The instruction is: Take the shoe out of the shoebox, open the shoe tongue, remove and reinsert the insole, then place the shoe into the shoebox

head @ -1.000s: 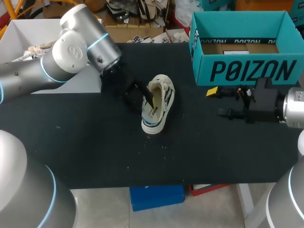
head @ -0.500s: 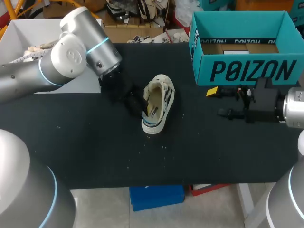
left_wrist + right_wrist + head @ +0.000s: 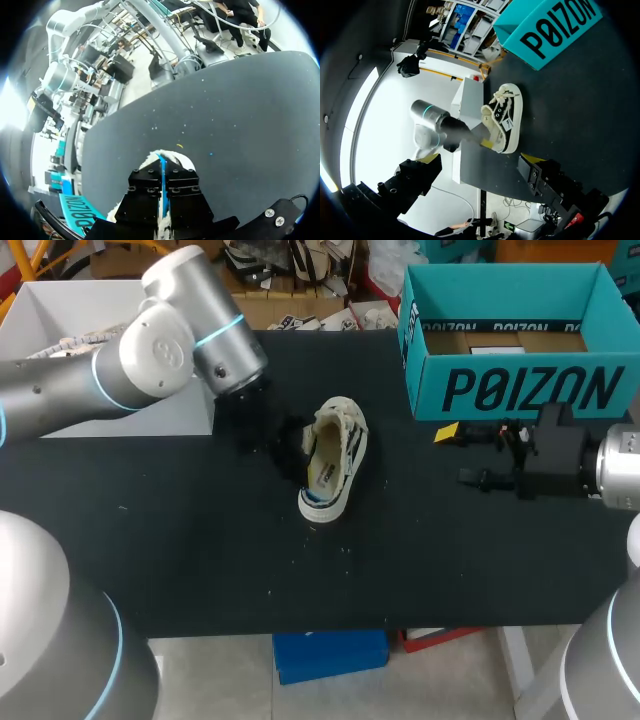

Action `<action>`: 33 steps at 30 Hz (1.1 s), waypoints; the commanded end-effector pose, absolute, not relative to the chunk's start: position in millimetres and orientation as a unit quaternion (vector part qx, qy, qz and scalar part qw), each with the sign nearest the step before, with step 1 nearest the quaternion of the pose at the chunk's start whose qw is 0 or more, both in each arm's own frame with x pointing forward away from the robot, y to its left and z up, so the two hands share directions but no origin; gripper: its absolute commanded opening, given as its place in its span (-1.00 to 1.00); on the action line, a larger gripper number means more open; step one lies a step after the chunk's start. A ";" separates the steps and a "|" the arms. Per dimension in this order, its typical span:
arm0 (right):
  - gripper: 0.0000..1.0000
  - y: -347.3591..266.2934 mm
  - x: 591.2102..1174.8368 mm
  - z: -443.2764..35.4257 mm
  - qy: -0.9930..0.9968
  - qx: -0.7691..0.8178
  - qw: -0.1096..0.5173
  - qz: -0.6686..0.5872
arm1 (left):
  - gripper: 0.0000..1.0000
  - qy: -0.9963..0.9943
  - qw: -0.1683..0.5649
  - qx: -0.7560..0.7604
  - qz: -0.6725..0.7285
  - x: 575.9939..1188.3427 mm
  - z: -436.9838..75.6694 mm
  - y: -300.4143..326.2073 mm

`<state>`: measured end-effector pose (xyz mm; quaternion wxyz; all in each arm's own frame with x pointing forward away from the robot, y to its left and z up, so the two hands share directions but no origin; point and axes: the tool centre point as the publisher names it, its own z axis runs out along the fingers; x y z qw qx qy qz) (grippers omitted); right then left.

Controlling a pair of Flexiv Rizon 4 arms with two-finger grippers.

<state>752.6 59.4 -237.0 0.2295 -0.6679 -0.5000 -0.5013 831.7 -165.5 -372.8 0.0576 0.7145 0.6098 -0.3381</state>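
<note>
A cream low-top shoe (image 3: 335, 462) with dark stripes lies on the black table, opening up, heel toward the front edge. My left gripper (image 3: 296, 447) is at the shoe's left rim. In the left wrist view, the left gripper (image 3: 162, 172) is shut on a thin blue-edged strip at the shoe's white rim (image 3: 151, 161); shoe wall or insole, I cannot tell. The teal shoebox (image 3: 520, 390) stands open at the back right. In front of it my right gripper (image 3: 458, 454) hangs open, empty. The right wrist view looks past the right gripper (image 3: 480, 160) at the shoe (image 3: 506, 117), the left gripper (image 3: 486, 144) and the shoebox (image 3: 555, 30).
A white bin (image 3: 60, 310) with pale cloth-like items stands at the back left, behind my left arm. Bare black tabletop (image 3: 220, 560) stretches in front of the shoe to the front edge.
My left gripper has closed. Its finger has come out of the shoe's opening and now pinches at the left rim. The left arm has shifted slightly right. My right arm has not moved.
</note>
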 end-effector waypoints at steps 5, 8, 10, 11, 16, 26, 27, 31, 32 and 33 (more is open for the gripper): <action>1.00 60.3 752.9 -236.7 -0.500 -0.669 0.229 -0.500 | -1.00 0.614 0.055 0.713 -0.334 837.3 -375.7 -169.6; 1.00 60.3 752.9 -236.7 -0.500 -0.669 0.229 -0.500 | -1.00 0.616 0.056 0.712 -0.333 841.6 -377.0 -170.6; 1.00 60.3 752.9 -236.7 -0.500 -0.669 0.229 -0.500 | -1.00 0.617 0.056 0.711 -0.332 842.5 -375.9 -171.4; 1.00 60.3 752.9 -236.7 -0.500 -0.669 0.229 -0.500 | -1.00 0.618 0.056 0.711 -0.331 843.6 -375.7 -171.8; 1.00 60.3 752.9 -236.7 -0.500 -0.669 0.229 -0.500 | -1.00 0.625 0.058 0.707 -0.326 849.2 -377.9 -172.6; 1.00 60.3 752.9 -236.7 -0.500 -0.669 0.229 -0.500 | -0.75 0.631 0.049 0.702 -0.326 844.0 -383.1 -174.3; 1.00 60.3 752.9 -236.7 -0.500 -0.669 0.229 -0.500 | -0.70 0.632 0.048 0.702 -0.326 843.5 -383.5 -174.4; 1.00 60.3 752.9 -236.7 -0.500 -0.669 0.229 -0.500 | -0.19 0.630 0.045 0.700 -0.334 837.9 -379.9 -173.1; 1.00 60.3 752.9 -236.7 -0.500 -0.669 0.229 -0.500 | -0.15 0.629 0.045 0.700 -0.335 836.6 -376.2 -171.2; 1.00 60.3 752.9 -236.7 -0.500 -0.669 0.229 -0.500 | -0.13 0.627 0.047 0.701 -0.337 835.2 -371.7 -169.0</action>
